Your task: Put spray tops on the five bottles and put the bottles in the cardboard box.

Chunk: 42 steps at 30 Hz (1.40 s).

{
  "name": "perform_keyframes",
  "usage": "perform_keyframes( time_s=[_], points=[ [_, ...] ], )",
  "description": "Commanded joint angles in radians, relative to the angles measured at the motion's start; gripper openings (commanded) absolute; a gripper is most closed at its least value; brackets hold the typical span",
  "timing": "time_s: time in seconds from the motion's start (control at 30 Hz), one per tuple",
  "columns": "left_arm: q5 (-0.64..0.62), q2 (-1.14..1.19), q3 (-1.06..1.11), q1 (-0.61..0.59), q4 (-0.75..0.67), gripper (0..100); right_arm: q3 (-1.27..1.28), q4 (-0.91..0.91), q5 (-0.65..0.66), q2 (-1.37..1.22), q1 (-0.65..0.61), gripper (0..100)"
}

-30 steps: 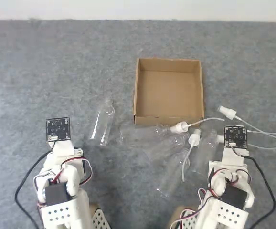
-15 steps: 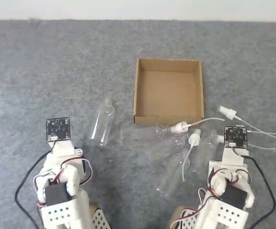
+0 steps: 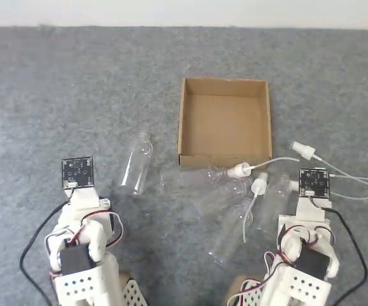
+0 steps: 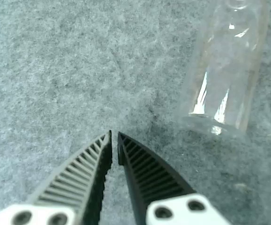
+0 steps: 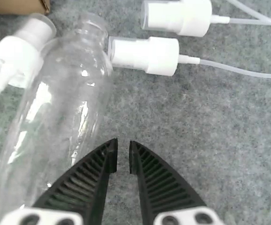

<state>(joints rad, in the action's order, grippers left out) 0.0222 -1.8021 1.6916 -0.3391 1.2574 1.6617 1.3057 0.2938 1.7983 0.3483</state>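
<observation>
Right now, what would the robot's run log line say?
cardboard box: no bottles inside | bottles: lying on carpet | left gripper: shut, empty | right gripper: shut, empty

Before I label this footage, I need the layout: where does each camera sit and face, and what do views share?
High view: fixed above the table, looking down on the cardboard box, left arm, right arm.
Left wrist view: on that wrist, facing down past the left gripper at a lone bottle.
Right wrist view: on that wrist, facing down past the right gripper at spray tops.
Shared: the lone bottle is in the high view too.
</observation>
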Motion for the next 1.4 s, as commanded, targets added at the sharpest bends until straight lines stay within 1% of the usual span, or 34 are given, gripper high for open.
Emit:
perform_keyframes(
  time_s=[0.0,1.1,1.2,1.37],
  points=[
    [-0.011,-0.018,-0.007,-0.003,0.005,1,0.021,0.002,0.009,0.016,0.005,0.7],
    [-0.011,-0.018,-0.007,-0.003,0.005,1,0.021,0.004,0.009,0.018,0.013,0.7],
    [-0.011,-0.018,-0.007,-0.003,0.005,1,0.021,0.005,0.009,0.019,-0.022,0.7],
    [-0.011,-0.018,-0.007,-0.003,0.005,1,0.021,0.005,0.009,0.019,-0.176,0.7]
  ],
)
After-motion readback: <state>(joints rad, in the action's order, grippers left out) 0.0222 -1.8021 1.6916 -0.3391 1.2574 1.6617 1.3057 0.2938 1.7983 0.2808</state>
